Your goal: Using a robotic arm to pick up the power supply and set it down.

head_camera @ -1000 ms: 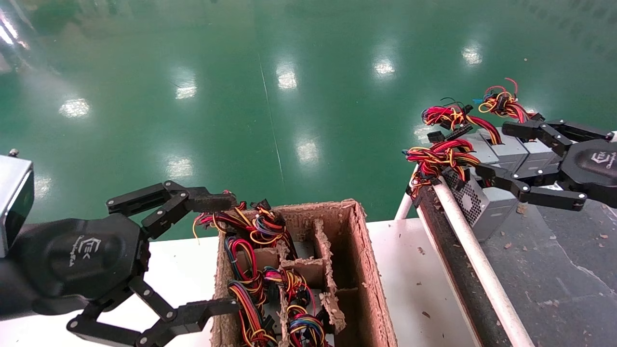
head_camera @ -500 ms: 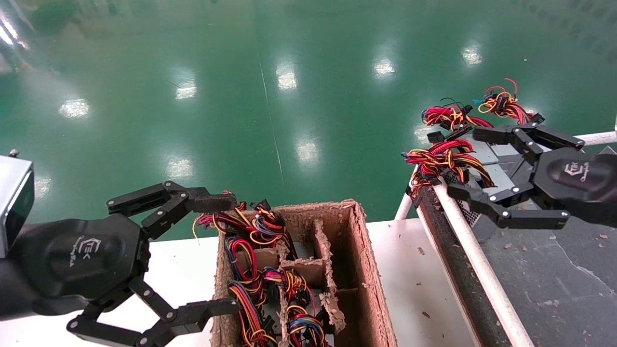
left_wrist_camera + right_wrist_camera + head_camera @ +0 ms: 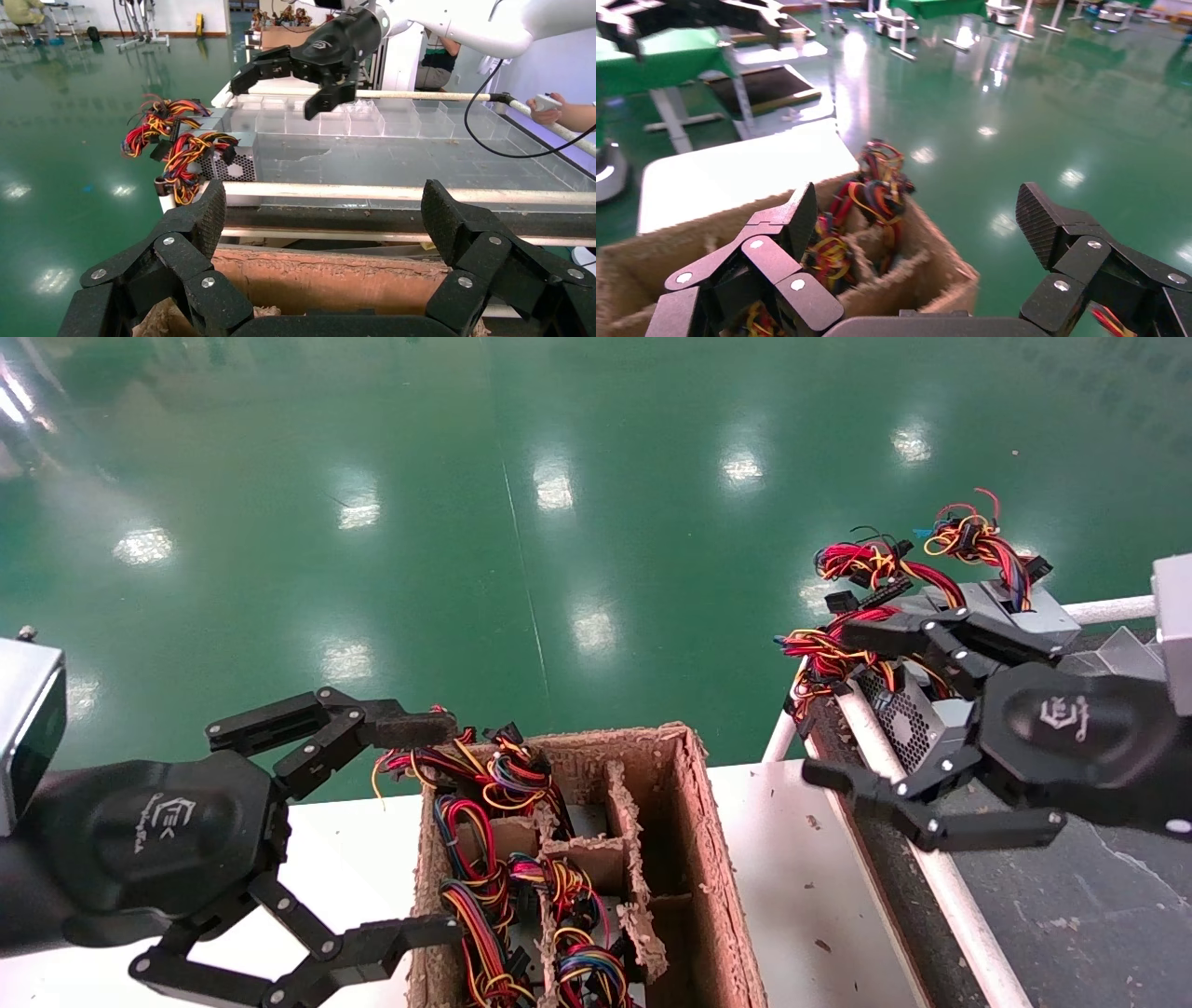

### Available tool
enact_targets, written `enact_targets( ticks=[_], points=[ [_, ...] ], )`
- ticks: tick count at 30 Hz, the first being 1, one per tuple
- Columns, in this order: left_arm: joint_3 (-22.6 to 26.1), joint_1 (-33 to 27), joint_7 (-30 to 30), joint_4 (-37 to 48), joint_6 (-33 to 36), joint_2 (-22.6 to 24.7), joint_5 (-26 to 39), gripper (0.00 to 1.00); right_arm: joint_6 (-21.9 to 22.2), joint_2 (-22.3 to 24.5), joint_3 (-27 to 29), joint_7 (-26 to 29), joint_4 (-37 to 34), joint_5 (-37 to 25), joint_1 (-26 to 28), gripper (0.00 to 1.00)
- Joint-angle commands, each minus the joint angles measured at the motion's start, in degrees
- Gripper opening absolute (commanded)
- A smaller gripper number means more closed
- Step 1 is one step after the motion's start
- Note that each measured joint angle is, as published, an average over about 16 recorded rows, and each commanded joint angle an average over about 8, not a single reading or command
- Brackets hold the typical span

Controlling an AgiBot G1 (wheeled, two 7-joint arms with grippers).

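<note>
A grey power supply point(image 3: 899, 714) with a fan grille and red-yellow wires lies at the far end of the dark belt point(image 3: 1071, 896); the left wrist view shows this power supply point(image 3: 228, 163) too. Another grey unit point(image 3: 1020, 603) sits behind it. My right gripper point(image 3: 838, 705) hangs open and empty over the belt's white rail, just in front of the grille. From its own wrist view, the right gripper point(image 3: 919, 217) looks down on the cardboard box point(image 3: 912, 267). My left gripper point(image 3: 414, 831) is open and empty at the box's left wall.
The brown cardboard divider box point(image 3: 717, 859) on the white table point(image 3: 792, 877) holds several wire bundles point(image 3: 484, 859) in its left cells. The white rail point(image 3: 941, 887) separates table and belt. Green floor lies beyond. Clear plastic trays point(image 3: 365, 123) line the belt's far side.
My right gripper has moved left and nearer, off the power supplies on the belt and out over the rail, staying open and empty. The left arm has not moved.
</note>
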Motion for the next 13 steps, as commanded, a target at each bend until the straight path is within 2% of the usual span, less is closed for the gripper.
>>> enact_targets(
  ticks=[1,13],
  points=[
    [0.0,0.0,0.0,0.0,0.0,0.0,0.0,1.0,-0.07,-0.04,0.01,0.5,1.35,0.67,-0.66,1.0],
    [0.01,0.0,0.01,0.0,-0.01,-0.01,-0.01,1.0,-0.46,-0.28,0.05,3.13,8.38,4.14,-4.11,1.0]
  ],
)
